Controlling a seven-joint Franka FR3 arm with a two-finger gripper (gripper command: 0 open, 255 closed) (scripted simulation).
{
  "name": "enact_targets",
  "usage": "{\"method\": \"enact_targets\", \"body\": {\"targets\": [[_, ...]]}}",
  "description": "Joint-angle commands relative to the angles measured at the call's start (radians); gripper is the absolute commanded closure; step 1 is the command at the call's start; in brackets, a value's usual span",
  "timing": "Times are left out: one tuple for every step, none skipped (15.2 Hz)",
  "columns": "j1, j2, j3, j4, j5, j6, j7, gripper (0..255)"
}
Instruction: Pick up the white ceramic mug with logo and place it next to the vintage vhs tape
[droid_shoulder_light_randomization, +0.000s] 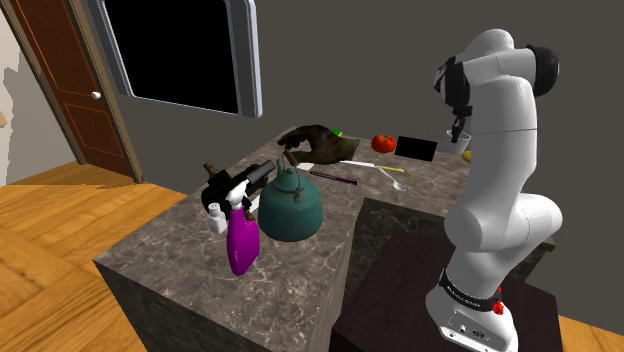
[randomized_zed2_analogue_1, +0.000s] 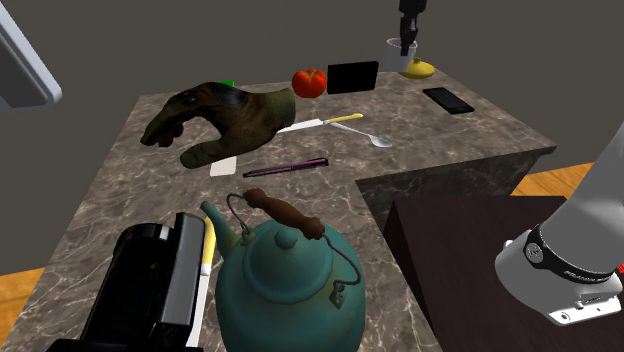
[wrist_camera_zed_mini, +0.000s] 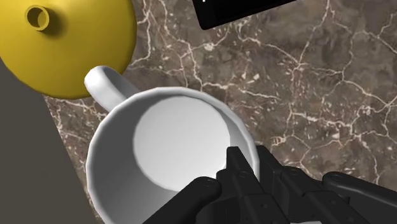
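A plain white mug (wrist_camera_zed_mini: 172, 140) stands at the far corner of the marble counter (randomized_zed2_analogue_1: 440, 140), close to the wall. My gripper (wrist_camera_zed_mini: 247, 159) is shut on its rim, one finger inside the cup and one outside, opposite the handle. In the second exterior view the gripper (randomized_zed2_analogue_1: 408, 42) comes straight down onto the mug (randomized_zed2_analogue_1: 398, 52). The black VHS tape (randomized_zed2_analogue_1: 353, 77) stands upright a little way off, beside a red tomato (randomized_zed2_analogue_1: 309, 82). A yellow rounded object (wrist_camera_zed_mini: 70, 44) lies against the mug's handle side. The shoulder view has the mug (droid_shoulder_light_randomization: 452, 140) behind the arm.
A black phone (randomized_zed2_analogue_1: 448, 100), a spoon (randomized_zed2_analogue_1: 376, 139), a knife (randomized_zed2_analogue_1: 320, 123) and a purple pen (randomized_zed2_analogue_1: 285, 168) lie mid-counter. A dark glove (randomized_zed2_analogue_1: 220, 118) sits further along. A teal kettle (randomized_zed2_analogue_1: 290, 280), a black device (randomized_zed2_analogue_1: 150, 290) and a purple spray bottle (droid_shoulder_light_randomization: 240, 240) crowd the near end.
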Motion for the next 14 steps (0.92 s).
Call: {"method": "enact_targets", "body": {"targets": [[0.003, 0.003, 0.003, -0.025, 0.003, 0.027, -0.001, 255], [0.003, 0.007, 0.004, -0.033, 0.007, 0.039, -0.002, 255], [0.003, 0.011, 0.006, -0.042, 0.010, 0.050, -0.004, 255], [0.002, 0.015, 0.008, -0.050, 0.013, 0.062, -0.005, 255], [0.001, 0.019, 0.010, -0.058, 0.016, 0.073, -0.007, 255], [0.001, 0.024, 0.013, -0.065, 0.020, 0.084, -0.009, 255], [0.000, 0.029, 0.015, -0.073, 0.024, 0.095, -0.011, 255], [-0.001, 0.033, 0.017, -0.080, 0.028, 0.106, -0.013, 255], [-0.002, 0.039, 0.020, -0.087, 0.032, 0.117, -0.015, 255], [-0.004, 0.044, 0.022, -0.093, 0.036, 0.128, -0.017, 255], [-0.005, 0.049, 0.025, -0.100, 0.040, 0.139, -0.019, 255], [-0.006, 0.055, 0.028, -0.106, 0.044, 0.150, -0.021, 255], [-0.008, 0.061, 0.031, -0.112, 0.049, 0.160, -0.023, 255], [-0.010, 0.066, 0.034, -0.117, 0.053, 0.171, -0.025, 255]]}}
